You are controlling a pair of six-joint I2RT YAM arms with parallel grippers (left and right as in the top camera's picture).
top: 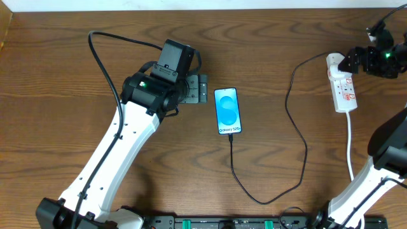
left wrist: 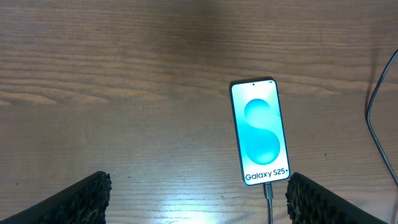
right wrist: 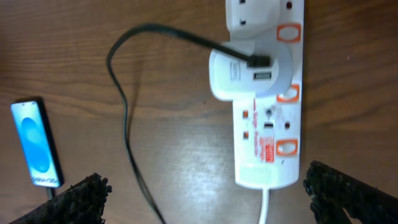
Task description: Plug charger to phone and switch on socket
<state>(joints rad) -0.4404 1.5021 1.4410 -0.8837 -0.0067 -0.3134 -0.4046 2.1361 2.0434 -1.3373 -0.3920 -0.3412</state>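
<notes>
"Left wrist view: where's the phone (left wrist: 258, 132)?"
"On the tabletop (left wrist: 124, 93), just ahead of the left pincer (left wrist: 198, 200), toward its right side (cable (left wrist: 269, 198) plugged in). It gapes wide, empty."
"And the right pincer (right wrist: 214, 199)?"
"Gaping too, empty; power strip (right wrist: 267, 149) just ahead."

Count of items on the worktop (top: 57, 70), one worktop in all.

Phone (top: 227, 111): 1.
Charger (top: 296, 121): 1, made up of 1 black cable and 1 white adapter (right wrist: 239, 74).
Socket (top: 344, 92): 1 strip. Orange-framed switches (right wrist: 288, 32) on it, counted in the right wrist view: 3. White cord (top: 350, 146) from the strip: 1.
Arms: 2, namely left arm (top: 108, 159) and right arm (top: 372, 175).
End effectors: 2, namely left end effector (left wrist: 199, 202) and right end effector (right wrist: 214, 199). Each shows 2 fingers, 4 fingers total.
</notes>
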